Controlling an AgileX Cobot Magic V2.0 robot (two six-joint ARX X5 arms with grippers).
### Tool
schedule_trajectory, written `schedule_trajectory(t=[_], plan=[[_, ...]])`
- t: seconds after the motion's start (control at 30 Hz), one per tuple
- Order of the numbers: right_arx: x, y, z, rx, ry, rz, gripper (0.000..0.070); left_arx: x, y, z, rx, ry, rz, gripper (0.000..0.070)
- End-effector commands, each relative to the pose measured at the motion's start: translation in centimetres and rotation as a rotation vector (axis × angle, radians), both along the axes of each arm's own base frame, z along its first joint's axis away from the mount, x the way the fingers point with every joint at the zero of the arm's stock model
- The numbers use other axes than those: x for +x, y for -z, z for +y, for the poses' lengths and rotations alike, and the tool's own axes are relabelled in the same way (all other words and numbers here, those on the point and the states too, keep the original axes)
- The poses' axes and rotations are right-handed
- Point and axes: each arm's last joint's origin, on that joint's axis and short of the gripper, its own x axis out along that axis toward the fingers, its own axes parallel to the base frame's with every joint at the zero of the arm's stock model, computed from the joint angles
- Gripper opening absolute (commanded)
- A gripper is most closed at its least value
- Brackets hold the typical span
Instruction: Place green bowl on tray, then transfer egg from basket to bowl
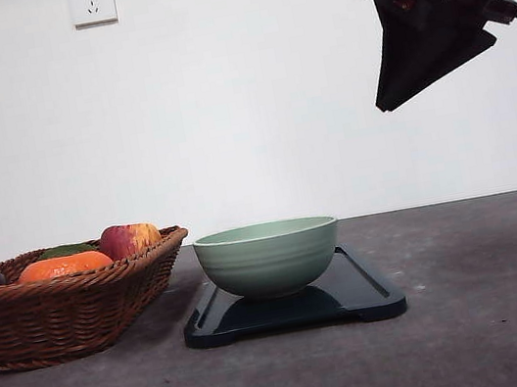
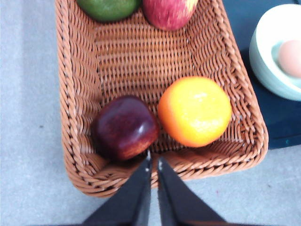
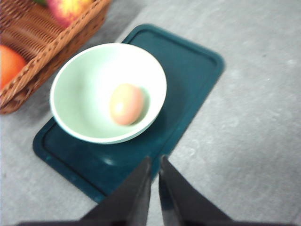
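Resting in the green bowl — egg (tray beneath); both grippers pressed together.

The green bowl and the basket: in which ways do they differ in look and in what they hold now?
The green bowl is smooth, round and pale green; the basket is brown woven wicker with straight sides. The bowl holds one egg, the basket several fruits. The bowl stands on the tray, the basket beside it on the table. Both are open on top.
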Motion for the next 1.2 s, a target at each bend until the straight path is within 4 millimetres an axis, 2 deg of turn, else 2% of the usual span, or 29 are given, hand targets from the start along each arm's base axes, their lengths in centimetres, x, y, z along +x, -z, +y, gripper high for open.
schedule_trajectory(t=[0.0,0.33,0.53,0.83,1.0,1.17], plan=[[0.2,-0.2,0.3,0.006,-0.013,-0.013,0.0015,0.1,-0.1,-0.1,0.000,0.001,-0.005,0.0000],[0.2,-0.3,0.3,0.005,-0.008,-0.019,0.0015,0.0,-0.3,-0.1,0.000,0.008,-0.016,0.0000],[0.2,-0.3,0.3,0.005,-0.007,-0.019,0.0016,-0.3,0.2,0.9,0.015,-0.008,-0.140,0.0000],[0.2,-0.3,0.3,0.005,-0.007,-0.019,0.0015,-3.9,5.8,3.2,-0.070,-0.143,-0.521,0.0000],[0.2,-0.3,0.3,0.005,-0.008,-0.019,0.0016,-5.8,8.3,3.9,-0.069,-0.196,-0.620,0.0000],[0.2,-0.3,0.3,0.005,-0.008,-0.019,0.0016,-6.5,10.4,4.3,-0.065,-0.227,-0.670,0.0000]])
